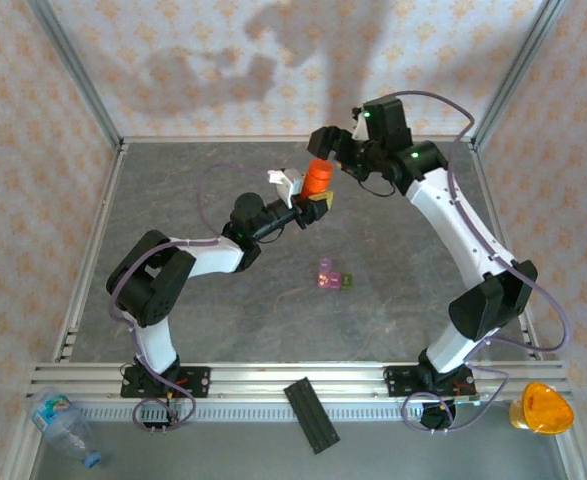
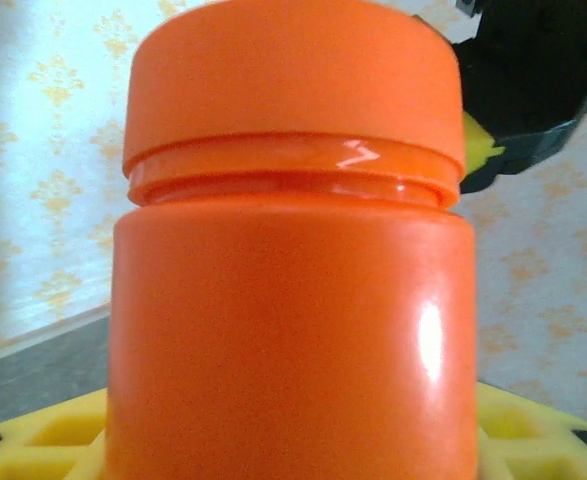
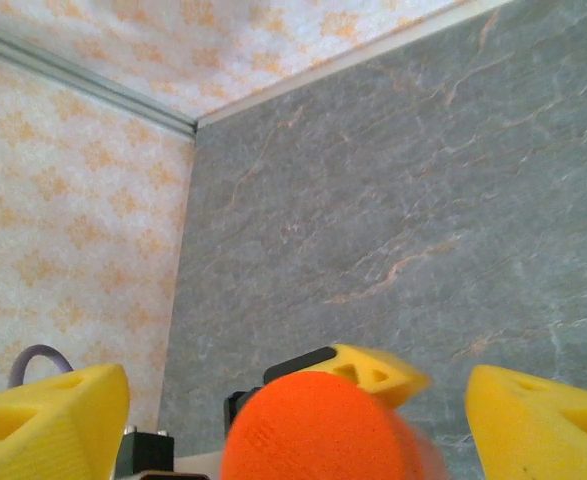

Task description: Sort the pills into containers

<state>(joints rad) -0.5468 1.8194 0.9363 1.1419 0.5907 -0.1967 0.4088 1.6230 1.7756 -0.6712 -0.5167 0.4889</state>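
From above, the left gripper (image 1: 308, 192) is closed around an orange bottle (image 1: 318, 180), upright over the far part of the grey surface (image 1: 203, 330). The right gripper (image 1: 335, 140) hangs just over its cap (image 1: 319, 167). The containers (image 1: 331, 277) (one pink-purple, one green, joined) lie on the surface between the arms, well apart from the bottle.

In the left wrist view the capped bottle stands between yellow fingers (image 2: 33, 435).

In the right wrist view the fingers (image 3: 48, 425) stand wide, both clear of the cap between them.
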